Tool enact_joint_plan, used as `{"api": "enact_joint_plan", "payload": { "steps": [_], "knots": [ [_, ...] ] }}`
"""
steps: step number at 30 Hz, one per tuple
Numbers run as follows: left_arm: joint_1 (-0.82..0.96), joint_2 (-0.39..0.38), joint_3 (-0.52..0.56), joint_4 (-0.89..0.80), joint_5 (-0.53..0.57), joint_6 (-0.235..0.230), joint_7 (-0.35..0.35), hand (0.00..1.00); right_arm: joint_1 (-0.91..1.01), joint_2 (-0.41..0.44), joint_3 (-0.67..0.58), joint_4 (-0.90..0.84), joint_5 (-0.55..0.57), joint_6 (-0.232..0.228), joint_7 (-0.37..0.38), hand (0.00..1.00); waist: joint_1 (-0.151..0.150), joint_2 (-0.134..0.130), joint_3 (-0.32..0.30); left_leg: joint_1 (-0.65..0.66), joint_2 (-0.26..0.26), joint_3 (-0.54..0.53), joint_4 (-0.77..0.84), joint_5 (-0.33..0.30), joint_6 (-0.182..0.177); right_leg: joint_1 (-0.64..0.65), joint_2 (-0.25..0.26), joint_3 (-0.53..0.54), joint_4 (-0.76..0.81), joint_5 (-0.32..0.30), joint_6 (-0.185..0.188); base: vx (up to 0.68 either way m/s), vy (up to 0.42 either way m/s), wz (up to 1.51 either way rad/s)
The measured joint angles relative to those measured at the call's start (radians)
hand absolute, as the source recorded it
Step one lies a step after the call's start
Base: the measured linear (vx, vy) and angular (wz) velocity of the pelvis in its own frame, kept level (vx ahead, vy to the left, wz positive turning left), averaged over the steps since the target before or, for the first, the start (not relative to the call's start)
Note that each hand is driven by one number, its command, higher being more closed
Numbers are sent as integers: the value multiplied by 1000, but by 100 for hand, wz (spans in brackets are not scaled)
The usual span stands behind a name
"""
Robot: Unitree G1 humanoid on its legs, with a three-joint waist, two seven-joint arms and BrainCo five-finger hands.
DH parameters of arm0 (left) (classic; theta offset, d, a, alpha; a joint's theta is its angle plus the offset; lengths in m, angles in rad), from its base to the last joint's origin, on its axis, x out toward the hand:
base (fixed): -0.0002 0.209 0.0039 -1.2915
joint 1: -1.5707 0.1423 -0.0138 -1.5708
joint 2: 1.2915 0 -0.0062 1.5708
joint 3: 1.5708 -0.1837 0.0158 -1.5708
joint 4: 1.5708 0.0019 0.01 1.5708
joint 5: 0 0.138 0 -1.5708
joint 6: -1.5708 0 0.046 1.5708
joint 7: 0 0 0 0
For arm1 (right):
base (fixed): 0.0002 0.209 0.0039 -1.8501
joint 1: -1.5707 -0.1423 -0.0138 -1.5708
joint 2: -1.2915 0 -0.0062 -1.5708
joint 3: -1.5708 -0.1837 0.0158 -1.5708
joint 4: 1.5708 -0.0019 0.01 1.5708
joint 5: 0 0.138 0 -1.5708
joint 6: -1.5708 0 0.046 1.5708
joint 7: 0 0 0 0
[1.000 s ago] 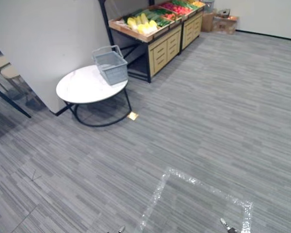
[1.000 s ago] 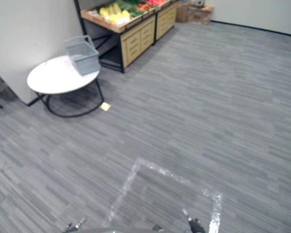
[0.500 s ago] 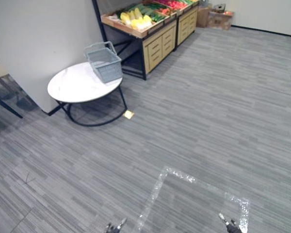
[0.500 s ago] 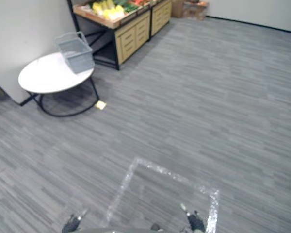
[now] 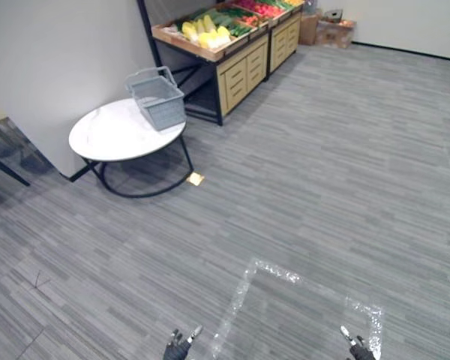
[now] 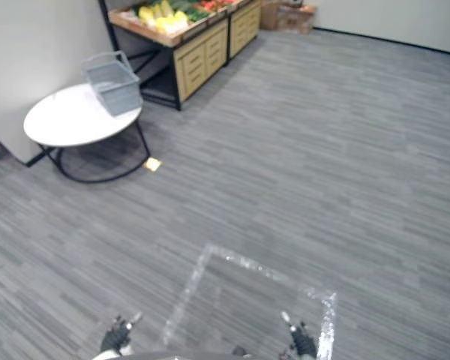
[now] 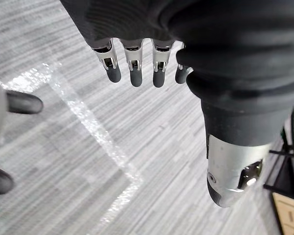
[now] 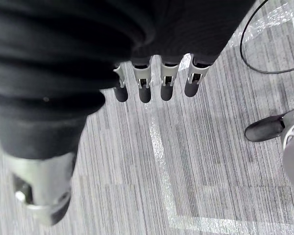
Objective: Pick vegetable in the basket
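Note:
A grey wire basket (image 5: 158, 97) stands on the edge of a round white table (image 5: 109, 136) at the far left. Behind it a wooden stand (image 5: 234, 58) holds trays of vegetables, yellow ones (image 5: 203, 31) at the near end, green and red ones further back. My left hand (image 5: 178, 347) and my right hand (image 5: 358, 348) hang low at the near edge, far from the table and the stand. In the wrist views the left hand's fingers (image 7: 135, 73) and the right hand's fingers (image 8: 145, 90) point down at a slant over the carpet, open and holding nothing.
A square of shiny tape (image 5: 307, 289) marks the grey carpet between my hands. A small yellow scrap (image 5: 196, 178) lies on the floor by the table's black frame. Cardboard boxes (image 5: 330, 30) sit at the far wall. A white wall (image 5: 60, 60) stands behind the table.
The whole picture has shifted, so the camera has moved: table, basket and stand sit a little further left. More of both hands shows at the near edge.

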Motion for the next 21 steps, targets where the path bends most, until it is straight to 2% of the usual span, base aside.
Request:
{"api": "enact_joint_plan", "payload": {
  "steps": [6, 12, 21],
  "knots": [
    [-26, 1, 64, 56, 26, 51, -45, 0, 1, 0, -133, 75, -103, 48, 7, 0, -1, 12, -2, 2, 1, 5, -1, 0, 0, 2, 1, 7, 0, 0, 0, -10, -10, -3],
    [-27, 0, 93, 63, 55, 51, -77, 0, -5, 1, -194, 102, -99, 53, 48, 0, 0, 13, -1, 2, 2, 6, -3, 0, -1, 2, 2, 8, -1, 0, 0, 0, 0, 0],
    [-33, 5, 57, 64, 42, 49, -81, 0, -31, 1, -186, 107, -98, 53, 48, 0, 1, 17, 9, 1, 4, 13, -3, -3, -4, -3, 5, 16, -1, 0, 0, -4, -4, -2]
  ]
}}
